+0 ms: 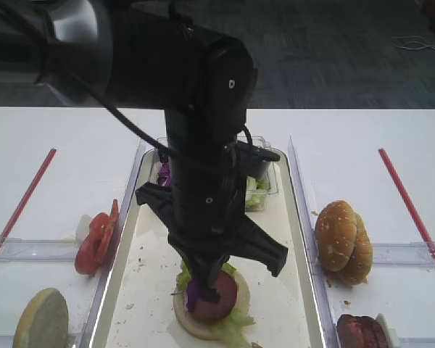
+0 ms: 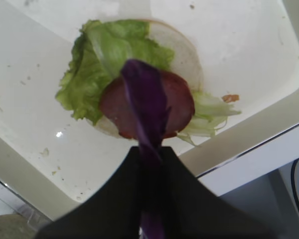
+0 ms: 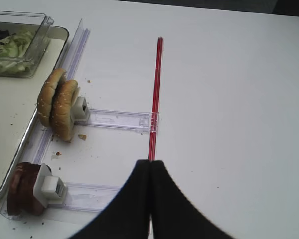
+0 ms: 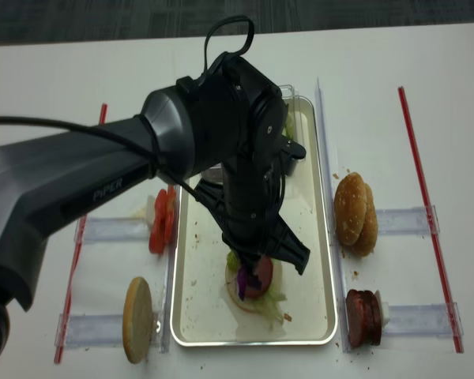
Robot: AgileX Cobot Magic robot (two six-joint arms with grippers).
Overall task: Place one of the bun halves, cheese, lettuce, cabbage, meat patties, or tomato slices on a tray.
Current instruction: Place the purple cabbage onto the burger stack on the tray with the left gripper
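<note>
Left fingers (image 2: 148,157): I see them pressed together on a strip of cabbage (image 2: 145,107); the purple strip runs up out of the tips and hangs past them.

Cabbage vs. fingers: pinched at its near end between the two dark fingers, its free end lies over the meat patty (image 2: 177,102) on the stack. In the realsense view the strip (image 4: 245,278) shows just under the arm, right above the stack.

Stack: a bun half (image 2: 182,47) lies cut face up on the tray (image 2: 249,30), lettuce (image 2: 97,64) spread over it, the patty on top of the lettuce. More pale lettuce sticks out at the patty's near side.

Tray: long, pale, with crumbs, in the middle of the desk (image 1: 65,138). The stack sits near its front end (image 1: 210,304).

Clear box (image 1: 264,185): at the tray's far end, holding green and purple leaves, mostly hidden by the arm.

Right fingers (image 3: 150,167): closed tip to tip, holding nothing, hanging over bare desk near a red strip (image 3: 156,94).

Right side of tray: two bun halves (image 3: 57,104) standing on edge in a clear holder; darker patties (image 3: 25,186) on edge in the holder nearer the camera.

Left side of tray: tomato slices (image 1: 94,239) on edge, and another bun half (image 1: 41,319) standing near the front.
</note>
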